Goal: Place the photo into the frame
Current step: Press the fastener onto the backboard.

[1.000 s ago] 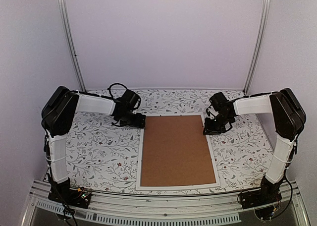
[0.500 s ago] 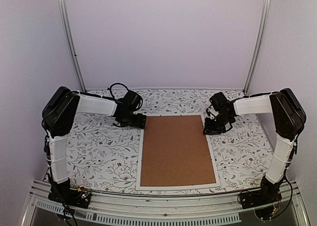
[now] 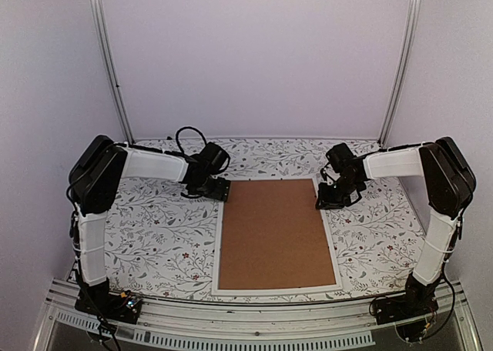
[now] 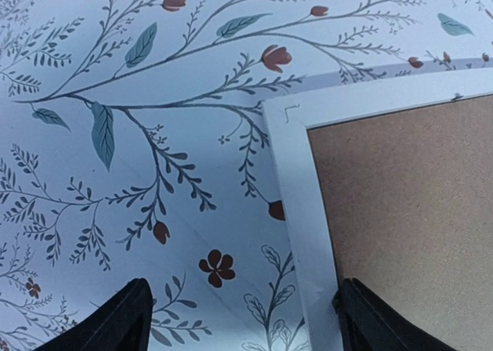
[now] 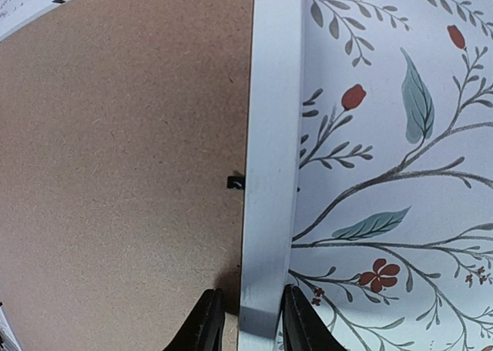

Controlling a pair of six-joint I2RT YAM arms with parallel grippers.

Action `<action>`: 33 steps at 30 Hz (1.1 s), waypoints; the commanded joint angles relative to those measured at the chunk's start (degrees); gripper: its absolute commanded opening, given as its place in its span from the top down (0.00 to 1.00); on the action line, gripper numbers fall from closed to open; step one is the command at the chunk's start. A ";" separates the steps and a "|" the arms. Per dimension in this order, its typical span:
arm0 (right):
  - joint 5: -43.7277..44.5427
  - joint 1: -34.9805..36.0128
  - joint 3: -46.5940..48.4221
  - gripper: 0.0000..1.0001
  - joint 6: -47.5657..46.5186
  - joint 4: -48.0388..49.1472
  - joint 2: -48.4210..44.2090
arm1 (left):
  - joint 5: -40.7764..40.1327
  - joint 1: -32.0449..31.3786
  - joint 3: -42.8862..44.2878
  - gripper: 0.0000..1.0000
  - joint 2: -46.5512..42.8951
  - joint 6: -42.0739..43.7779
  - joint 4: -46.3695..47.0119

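The white frame (image 3: 216, 243) lies flat mid-table with a plain brown backing board (image 3: 276, 232) filling it. The photo is hidden or out of view. My left gripper (image 3: 219, 189) is open at the frame's far left corner. In the left wrist view it (image 4: 243, 320) straddles the frame's left rail (image 4: 296, 182), one finger over the cloth, the other over the board (image 4: 408, 205). My right gripper (image 3: 326, 199) is at the frame's far right side. In the right wrist view it (image 5: 253, 320) is part open around the right rail (image 5: 271, 135), beside the board (image 5: 115, 174).
A floral tablecloth (image 3: 154, 228) covers the table. White walls and two metal posts (image 3: 108, 58) stand at the back. A small black tab (image 5: 235, 183) sits on the rail's inner edge over the board.
My left gripper has turned a little at the frame's far left corner. The right arm and the frame have not moved.
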 commanded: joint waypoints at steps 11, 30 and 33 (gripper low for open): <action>-3.02 0.56 -1.84 0.72 0.38 1.15 3.02 | -0.45 -1.29 -4.01 0.13 -9.28 0.86 -2.16; -3.11 0.53 -2.29 0.71 0.73 1.69 2.89 | 12.75 -4.29 -20.29 0.15 -19.62 -5.08 0.28; -3.11 0.59 -2.45 0.71 0.74 1.78 3.06 | 12.43 -4.74 -20.42 0.15 -19.23 -5.53 -0.04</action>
